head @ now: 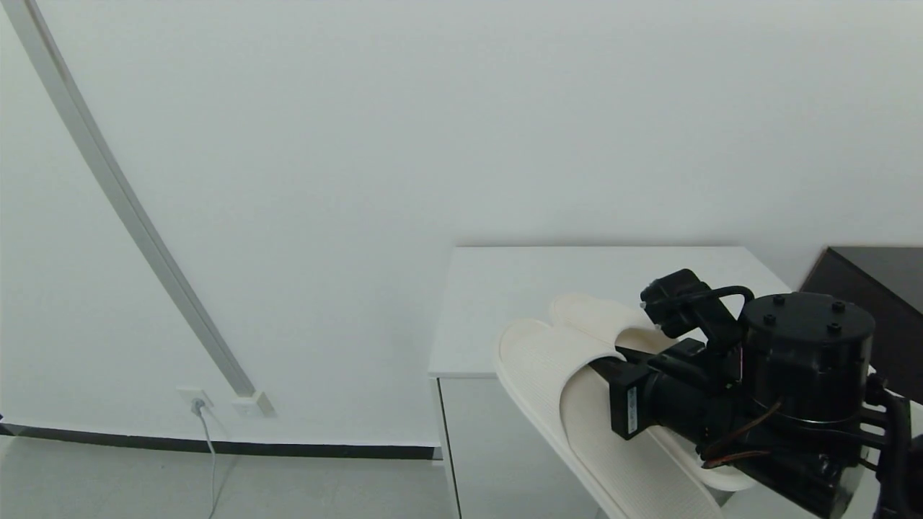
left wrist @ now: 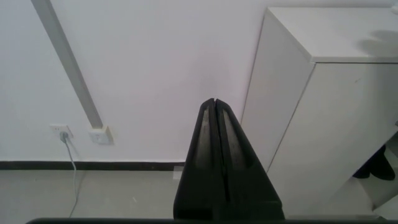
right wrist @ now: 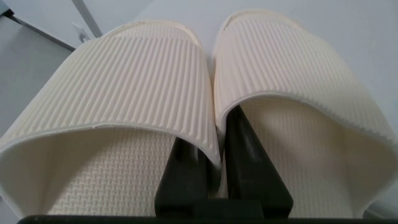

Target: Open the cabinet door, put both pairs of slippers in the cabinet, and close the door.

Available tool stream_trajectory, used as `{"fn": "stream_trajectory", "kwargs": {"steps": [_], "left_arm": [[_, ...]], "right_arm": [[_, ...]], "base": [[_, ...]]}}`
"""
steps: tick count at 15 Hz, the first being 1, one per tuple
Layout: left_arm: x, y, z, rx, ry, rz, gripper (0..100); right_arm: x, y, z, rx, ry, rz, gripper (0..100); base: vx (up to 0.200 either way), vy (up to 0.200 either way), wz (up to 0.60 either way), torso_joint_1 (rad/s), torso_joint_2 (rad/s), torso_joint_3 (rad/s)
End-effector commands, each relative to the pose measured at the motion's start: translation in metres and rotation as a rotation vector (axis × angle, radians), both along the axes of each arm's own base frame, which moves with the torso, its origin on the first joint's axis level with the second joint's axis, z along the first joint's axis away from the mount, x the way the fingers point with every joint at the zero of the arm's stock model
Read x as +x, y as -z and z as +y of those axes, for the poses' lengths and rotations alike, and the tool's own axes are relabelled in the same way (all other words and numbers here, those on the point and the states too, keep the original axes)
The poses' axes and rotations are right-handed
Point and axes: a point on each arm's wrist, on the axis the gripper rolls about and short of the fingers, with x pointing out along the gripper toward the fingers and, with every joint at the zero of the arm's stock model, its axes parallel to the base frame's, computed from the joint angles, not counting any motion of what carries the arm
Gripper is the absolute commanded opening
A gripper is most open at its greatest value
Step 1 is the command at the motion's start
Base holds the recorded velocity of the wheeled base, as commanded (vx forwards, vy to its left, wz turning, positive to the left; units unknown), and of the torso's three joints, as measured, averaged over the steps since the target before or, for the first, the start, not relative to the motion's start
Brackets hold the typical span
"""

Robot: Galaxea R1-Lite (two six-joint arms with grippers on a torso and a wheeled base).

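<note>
The white wall (head: 360,144) takes up most of my head view, with a grey cable duct (head: 115,187) slanting down it. The white cabinet (head: 577,303) stands against the wall; I can't tell whether its door is open. My right gripper (right wrist: 219,165) is clamped on the pair of cream slippers (head: 548,360), pinching their inner edges together. It holds them tilted at the cabinet's top front edge. My left gripper (left wrist: 215,143) is clenched on nothing, facing the wall beside the cabinet. A socket (head: 193,398) sits low near the duct's foot.

1. The left gripper (left wrist: 214,109) has its two fingers pressed flat together.
2. The right gripper (right wrist: 219,163) is clamped on the adjoining inner edges of a pair of slippers (right wrist: 137,81).
3. The right arm (head: 793,382) sits low, pointing forward-left.
</note>
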Motion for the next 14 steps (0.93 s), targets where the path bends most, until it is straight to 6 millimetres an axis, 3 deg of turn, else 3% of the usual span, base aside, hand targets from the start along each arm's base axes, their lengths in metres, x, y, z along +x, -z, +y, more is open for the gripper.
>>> {"fn": "stream_trajectory", "kwargs": {"steps": [1,6,14], "left_arm": [[0.0001,0.0000,0.0000,0.000,0.000,0.001,0],[0.0001,0.0000,0.0000,0.000,0.000,0.001,0],[0.0001,0.0000,0.0000,-0.002,0.000,0.001,0]], "right_arm": [[0.0005,0.0015,0.0006,-0.003,0.000,0.004,0],[0.0001,0.0026,0.0001,-0.006,0.000,0.007,0],[0.0003,0.0030,0.0003,-0.009,0.000,0.008,0]], "base": [[-0.200,0.000,0.00,-0.007,0.00,0.007],[-0.200,0.000,0.00,0.000,0.00,0.003],[0.000,0.000,0.00,0.000,0.00,0.000]]}}
